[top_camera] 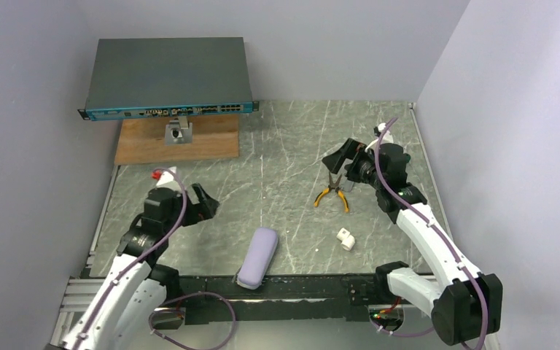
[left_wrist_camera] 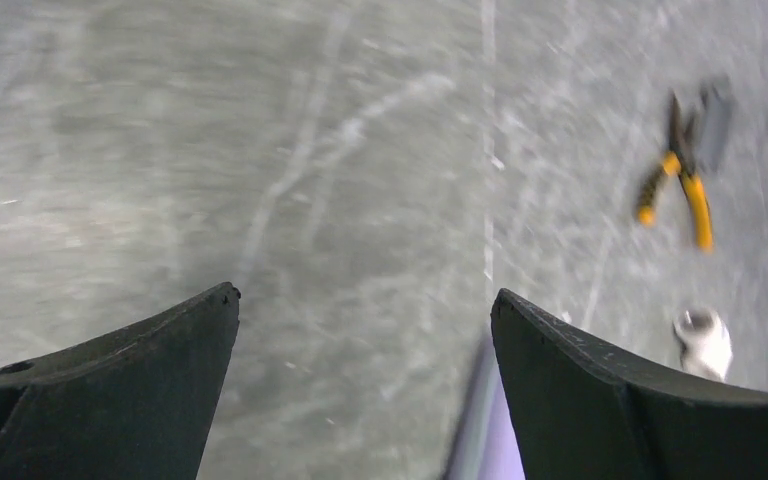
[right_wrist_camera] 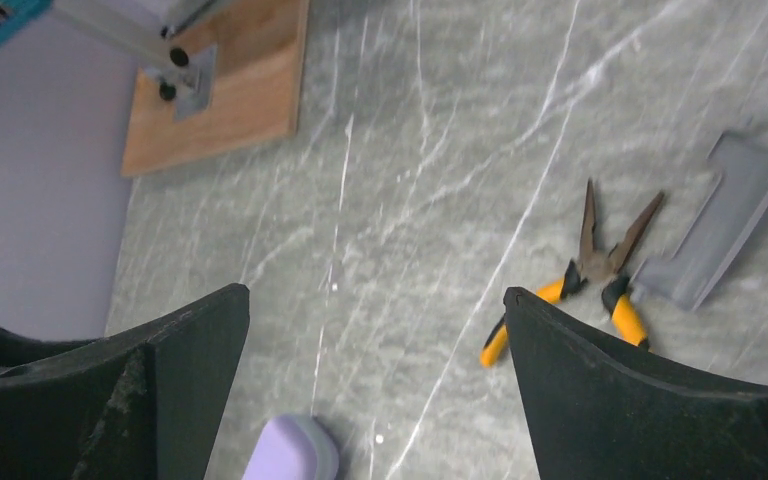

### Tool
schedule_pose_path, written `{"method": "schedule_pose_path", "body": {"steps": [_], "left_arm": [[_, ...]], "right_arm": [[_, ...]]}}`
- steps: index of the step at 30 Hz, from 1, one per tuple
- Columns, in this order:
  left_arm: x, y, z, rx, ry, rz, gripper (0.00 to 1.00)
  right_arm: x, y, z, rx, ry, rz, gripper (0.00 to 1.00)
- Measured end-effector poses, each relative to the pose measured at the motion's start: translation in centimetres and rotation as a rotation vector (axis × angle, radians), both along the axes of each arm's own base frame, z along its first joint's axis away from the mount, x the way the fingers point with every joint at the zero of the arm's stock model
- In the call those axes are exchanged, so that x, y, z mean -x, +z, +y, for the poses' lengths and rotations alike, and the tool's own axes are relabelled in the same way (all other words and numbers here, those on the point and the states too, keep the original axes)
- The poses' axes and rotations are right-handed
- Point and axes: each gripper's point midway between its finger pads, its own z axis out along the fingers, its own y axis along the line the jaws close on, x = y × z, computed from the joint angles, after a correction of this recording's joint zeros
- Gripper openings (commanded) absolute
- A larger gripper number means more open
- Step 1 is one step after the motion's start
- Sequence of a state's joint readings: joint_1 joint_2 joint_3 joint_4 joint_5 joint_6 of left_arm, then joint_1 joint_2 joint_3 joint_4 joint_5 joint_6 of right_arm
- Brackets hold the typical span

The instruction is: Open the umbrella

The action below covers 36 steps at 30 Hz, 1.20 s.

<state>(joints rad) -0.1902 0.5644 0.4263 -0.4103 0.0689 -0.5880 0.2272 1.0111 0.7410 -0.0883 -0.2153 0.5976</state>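
The umbrella, packed in a closed lavender-grey oval case (top_camera: 257, 257), lies near the table's front edge, between the two arms. My left gripper (top_camera: 205, 203) hovers open to the left of the case, with nothing between its fingers. In the left wrist view the left gripper (left_wrist_camera: 365, 295) frames bare table, and a sliver of the case (left_wrist_camera: 480, 430) sits beside the right finger. My right gripper (top_camera: 339, 163) is open at the back right, above the pliers. The right wrist view shows the right gripper (right_wrist_camera: 377, 292) empty, with the case's end (right_wrist_camera: 293, 450) low between the fingers.
Yellow-handled pliers (top_camera: 332, 193) lie at centre right, and a white pipe fitting (top_camera: 345, 238) sits nearer the front. A flat grey metal piece (right_wrist_camera: 725, 220) lies beside the pliers (right_wrist_camera: 590, 270). A network switch (top_camera: 168, 76) stands on a bracket over a wooden board (top_camera: 179, 138) at the back left.
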Motion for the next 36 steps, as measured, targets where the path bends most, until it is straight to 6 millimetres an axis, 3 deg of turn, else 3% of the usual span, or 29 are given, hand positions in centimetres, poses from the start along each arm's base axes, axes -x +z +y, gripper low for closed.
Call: {"method": "schedule_pose_path", "body": {"steps": [4,7,14,19,22,30,36], "left_arm": [[2.1,2.4,-5.5,-0.040,-0.236,0.005,0.99],[3.3,2.9,-8.6,-0.088,-0.375,0.020,0.99],[7.3,-1.6,-12.7,-0.314,-0.619,0.176,0.99],[9.2,-3.8,-15.2,-0.451,-0.698,0.236,0.99],[10.5,-5.5,-16.2,-0.497,-0.715,0.272,0.99],[12.1,-7.0,-18.8,-0.453,-0.674,0.280,0.99],[13.9,-10.6,-17.4,-0.553,-0.653,0.347,0.96]], "right_arm": [[1.5,-1.6,1.0,-0.001,0.044,0.085,0.99],[2.3,-2.2,1.7,0.005,0.070,0.115,0.98],[3.9,-3.0,2.2,0.031,0.107,0.150,0.98],[4.6,-2.7,2.0,0.037,0.115,0.143,0.98],[5.1,-2.7,1.9,0.044,0.119,0.147,0.98],[6.1,-2.7,1.8,0.052,0.137,0.147,0.98],[7.2,-4.0,2.0,0.051,0.161,0.179,0.98]]}}
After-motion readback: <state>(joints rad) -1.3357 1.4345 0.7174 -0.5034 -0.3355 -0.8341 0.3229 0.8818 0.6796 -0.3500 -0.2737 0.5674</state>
